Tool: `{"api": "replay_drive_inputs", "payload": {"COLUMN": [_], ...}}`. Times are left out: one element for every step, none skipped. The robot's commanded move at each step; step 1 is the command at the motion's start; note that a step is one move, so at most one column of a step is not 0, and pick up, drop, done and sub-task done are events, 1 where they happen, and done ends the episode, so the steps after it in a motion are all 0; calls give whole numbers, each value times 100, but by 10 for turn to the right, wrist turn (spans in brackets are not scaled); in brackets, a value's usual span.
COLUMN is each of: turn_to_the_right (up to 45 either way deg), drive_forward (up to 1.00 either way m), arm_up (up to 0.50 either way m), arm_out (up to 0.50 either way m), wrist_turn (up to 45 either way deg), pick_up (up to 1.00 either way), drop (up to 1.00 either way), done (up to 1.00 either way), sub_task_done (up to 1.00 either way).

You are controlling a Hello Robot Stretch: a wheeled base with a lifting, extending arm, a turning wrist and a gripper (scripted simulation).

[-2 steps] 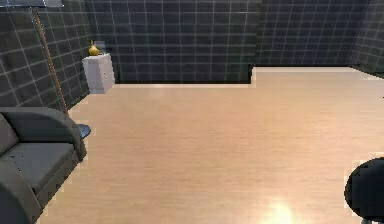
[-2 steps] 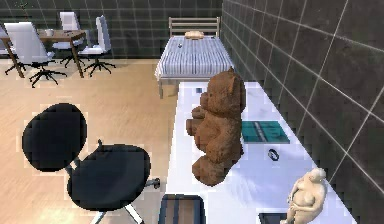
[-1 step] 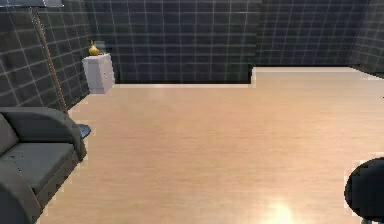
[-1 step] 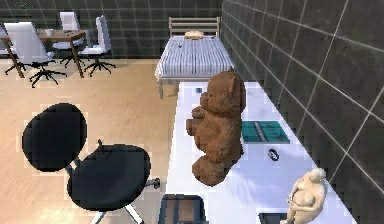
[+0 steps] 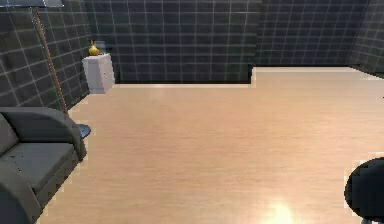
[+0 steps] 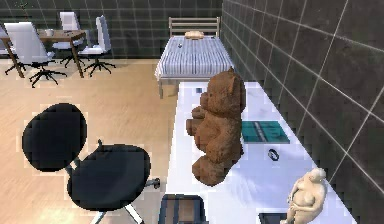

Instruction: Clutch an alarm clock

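None of the clutching is done, as I judge it: nothing I can see reads plainly as an alarm clock, so finding it comes first, then the approach and the grasp.

The likeliest ground is the white desk (image 6: 252, 108) along the dark tiled wall in the arm side view. A big brown teddy bear (image 6: 218, 125) sits on it, and just beyond the bear lies a flat teal book (image 6: 264, 131). Near the book is a small dark ring-shaped thing (image 6: 273, 154), too small for me to name. A pale figurine (image 6: 308, 198) stands at the near end of the desk. A black office chair (image 6: 90, 160) stands beside the desk on the wooden floor. Farther off is a bed (image 6: 195, 60) with a striped cover, and well apart from it a dining table (image 6: 55, 36) with white swivel chairs around it.

Ahead of me, in the forward view, a small white pedestal (image 5: 99, 72) stands against the far wall. A yellow rounded object (image 5: 94, 48) sits on top of it; its shape is too vague for me to call it a clock. A dark grey sofa (image 5: 35, 150) and a floor lamp (image 5: 45, 60) stand at that view's left.

Where the alarm clock is, I cannot tell; the ring on the desk and the yellow object are my only candidates.

As for my pincer, I cannot tell how its fingers stand.
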Motion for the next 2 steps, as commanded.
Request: {"api": "replay_drive_inputs", "payload": {"turn_to_the_right": [0, 0], "drive_forward": [0, 0], "arm_up": [0, 0], "arm_out": [0, 0], "wrist_turn": [450, 450], "pick_up": [0, 0], "drop": [0, 0], "done": [0, 0], "sub_task_done": [0, 0]}}
